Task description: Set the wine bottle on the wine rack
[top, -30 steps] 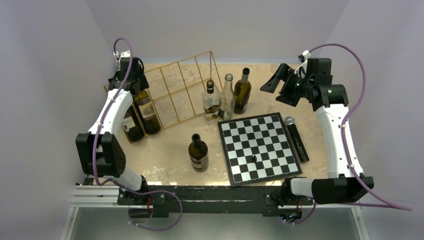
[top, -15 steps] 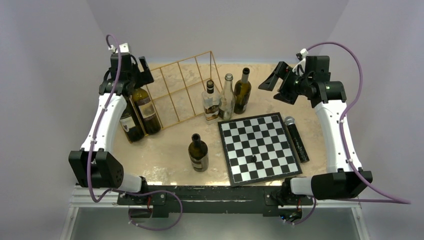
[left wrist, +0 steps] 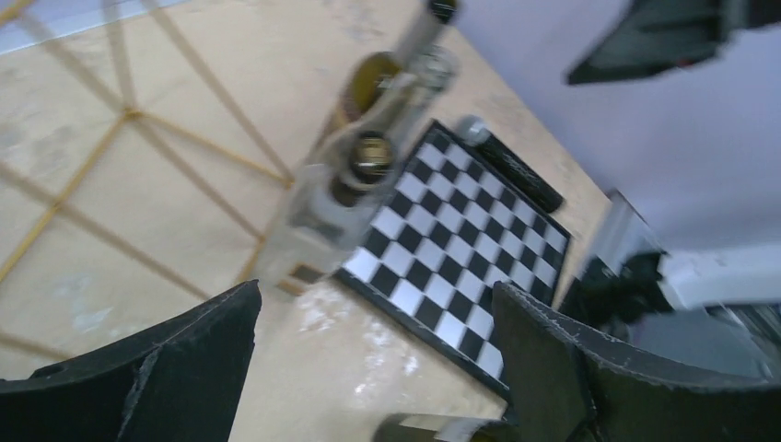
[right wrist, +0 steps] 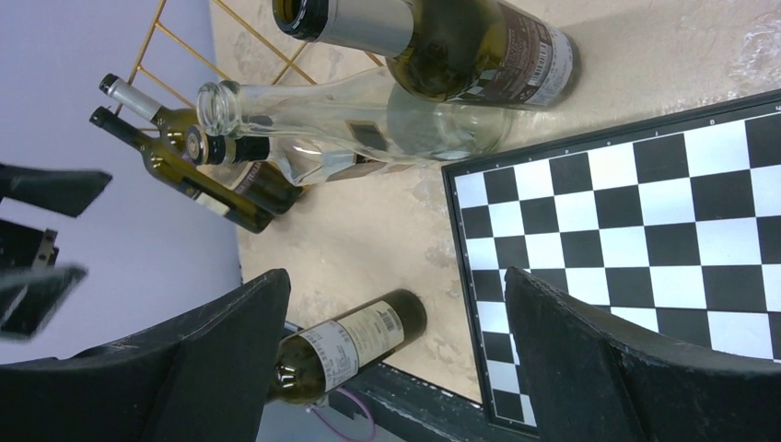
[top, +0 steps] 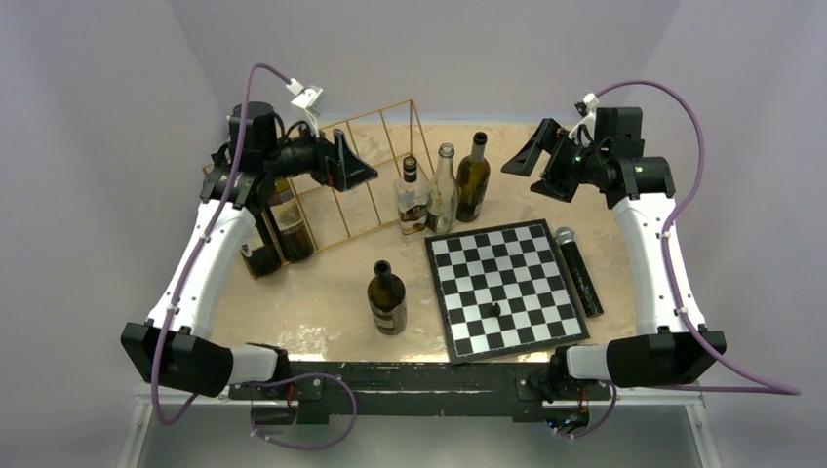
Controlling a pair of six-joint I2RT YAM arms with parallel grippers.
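Note:
Two dark wine bottles (top: 274,226) lie side by side in the left end of the gold wire wine rack (top: 363,166). My left gripper (top: 358,170) hangs open over the rack's middle slots, apart from those bottles, and holds nothing. In the left wrist view its fingers (left wrist: 157,368) frame bare table, with blurred standing bottles (left wrist: 368,166) ahead. My right gripper (top: 535,166) is open and empty, raised at the back right. Its wrist view looks down on a dark labelled bottle (right wrist: 364,343) that stands alone near the front edge (top: 387,297).
Three bottles (top: 444,190) stand together behind the chessboard (top: 507,288), two of them clear glass (right wrist: 368,120). A black cylinder (top: 578,271) lies along the board's right side. A small dark piece (top: 495,310) sits on the board.
My left gripper opened, came off the bottle in the rack's left end and swung up and right over the rack. The right arm barely moved.

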